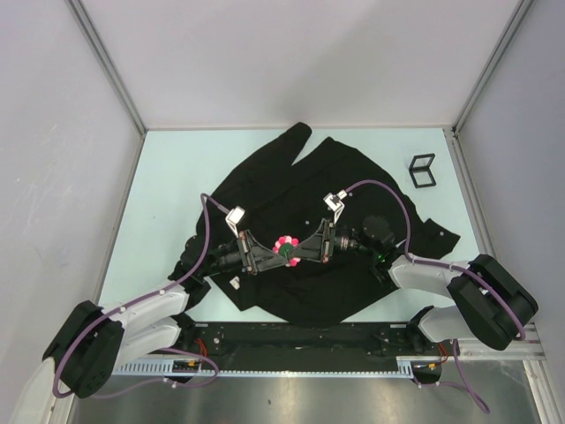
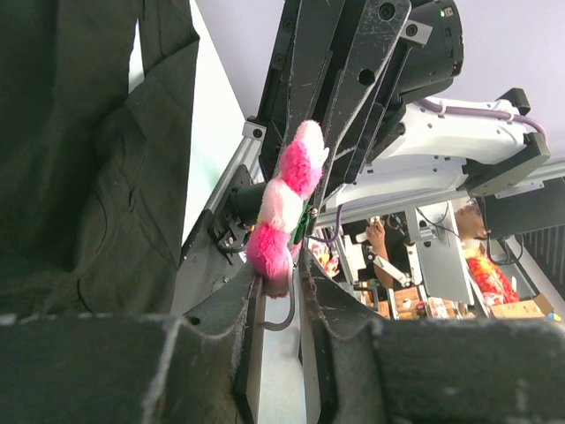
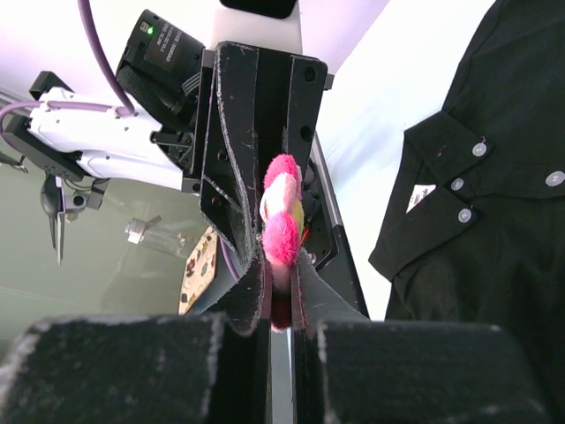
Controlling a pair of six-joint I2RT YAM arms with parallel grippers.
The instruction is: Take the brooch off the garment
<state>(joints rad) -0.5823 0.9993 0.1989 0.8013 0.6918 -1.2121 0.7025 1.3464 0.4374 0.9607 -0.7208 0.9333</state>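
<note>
The brooch [image 1: 287, 248], a fluffy pink-and-white flower, hangs in the air over the middle of the black garment [image 1: 353, 177], with no fabric on it. My right gripper [image 1: 301, 249] comes in from the right, and in the right wrist view it [image 3: 280, 265] is shut on the brooch's [image 3: 281, 221] lower petal. My left gripper [image 1: 273, 253] meets it from the left. In the left wrist view it [image 2: 281, 278] has its jaws narrowly apart around the brooch's [image 2: 284, 212] bottom petal and a bent pin wire, a thin gap still showing.
The shirt lies spread flat on the pale table [image 1: 177, 168], and its cuff with white buttons [image 3: 459, 185] and a small white tag [image 3: 422, 196] lies left of my right gripper. A small black wire frame [image 1: 423, 171] stands at the back right. Grey walls enclose the table.
</note>
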